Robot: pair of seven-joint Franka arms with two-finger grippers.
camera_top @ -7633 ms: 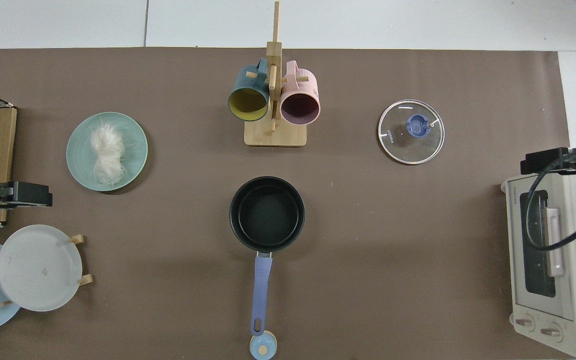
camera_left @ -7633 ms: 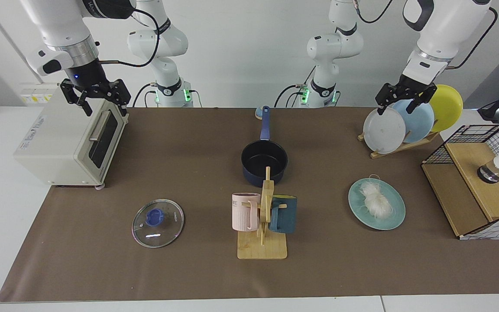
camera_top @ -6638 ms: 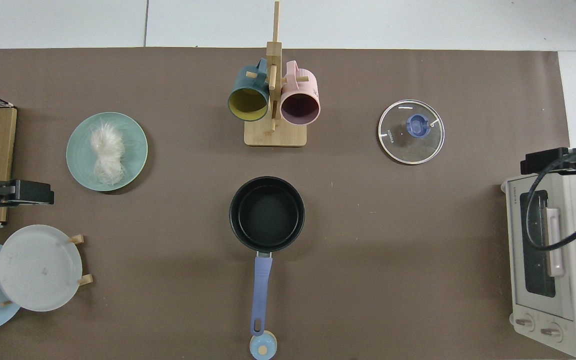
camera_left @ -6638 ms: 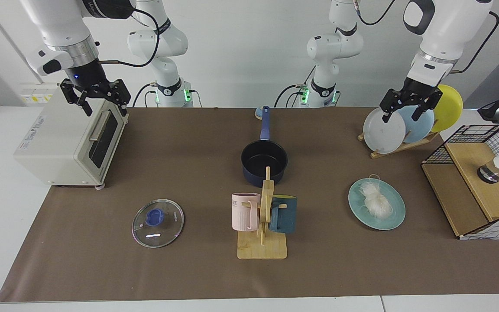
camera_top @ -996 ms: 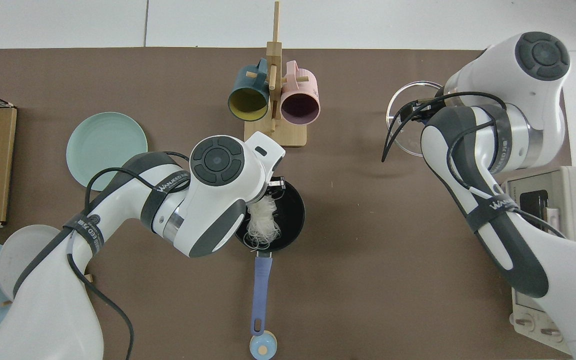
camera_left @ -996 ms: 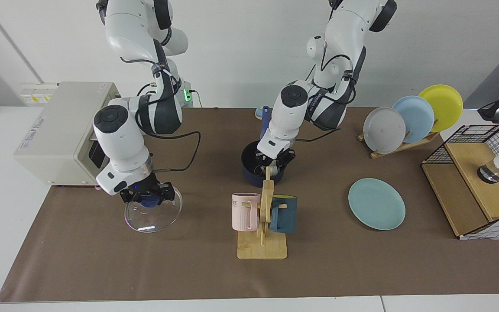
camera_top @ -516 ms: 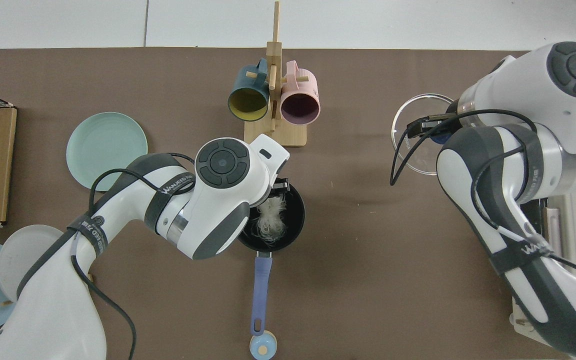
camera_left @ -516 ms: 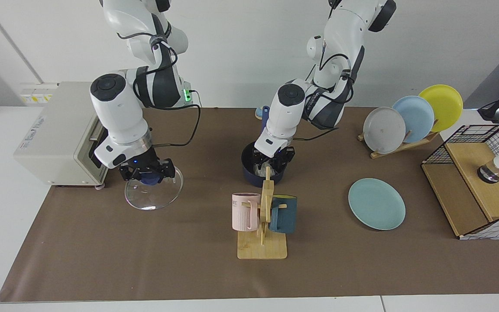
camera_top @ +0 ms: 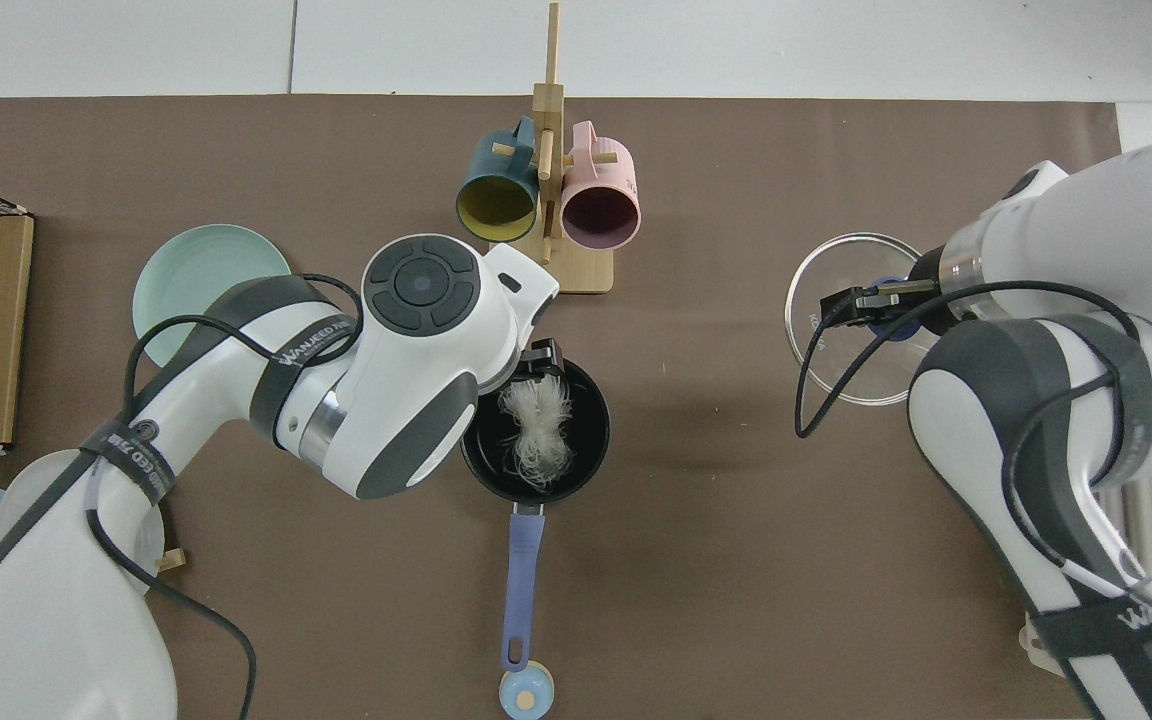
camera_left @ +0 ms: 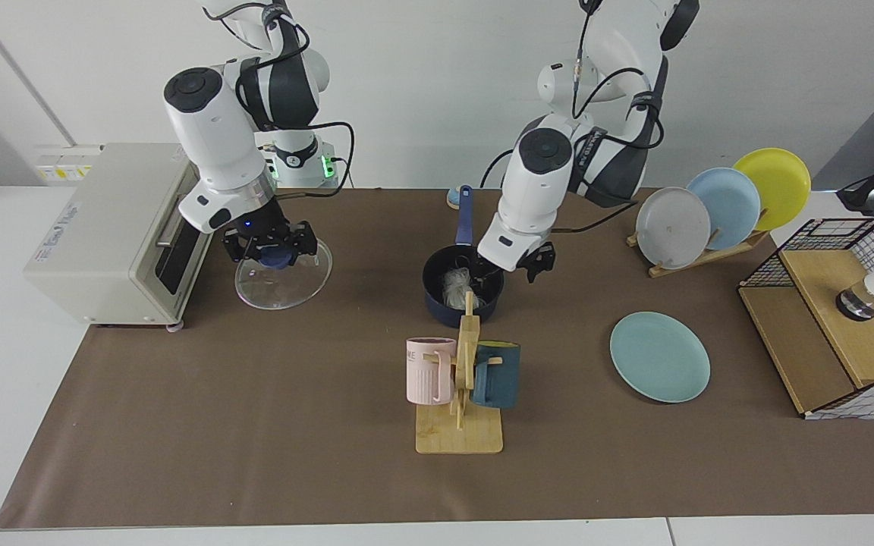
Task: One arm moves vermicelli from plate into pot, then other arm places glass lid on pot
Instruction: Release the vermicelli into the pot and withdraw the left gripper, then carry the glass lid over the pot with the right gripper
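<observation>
The vermicelli (camera_left: 454, 287) lies as a white bundle inside the dark navy pot (camera_left: 437, 309), also seen from above as vermicelli (camera_top: 534, 420) in the pot (camera_top: 586, 445). My left gripper (camera_left: 517, 265) hovers open just above the pot's right rim, holding nothing; from above only part of it (camera_top: 538, 356) shows under the arm. The teal plate (camera_left: 659, 356) is bare, and the arm partly covers it (camera_top: 186, 275) in the top view. My right gripper (camera_left: 270, 254) is shut on the blue knob of the glass lid (camera_left: 285, 287), which hangs tilted above the mat beside the toaster oven. The top view shows the same gripper (camera_top: 876, 305) and lid (camera_top: 831, 345).
A wooden mug rack (camera_left: 458, 425) with a pink and a teal mug stands right in front of the pot. The toaster oven (camera_left: 103, 235) sits at the far left. A rack of upright plates (camera_left: 710, 212) and a wire-and-wood box (camera_left: 831, 326) stand at the right.
The vermicelli went from the plate into the pot, and the left gripper has let go and risen to the right. The right gripper has lifted the lid off the mat and carried it back.
</observation>
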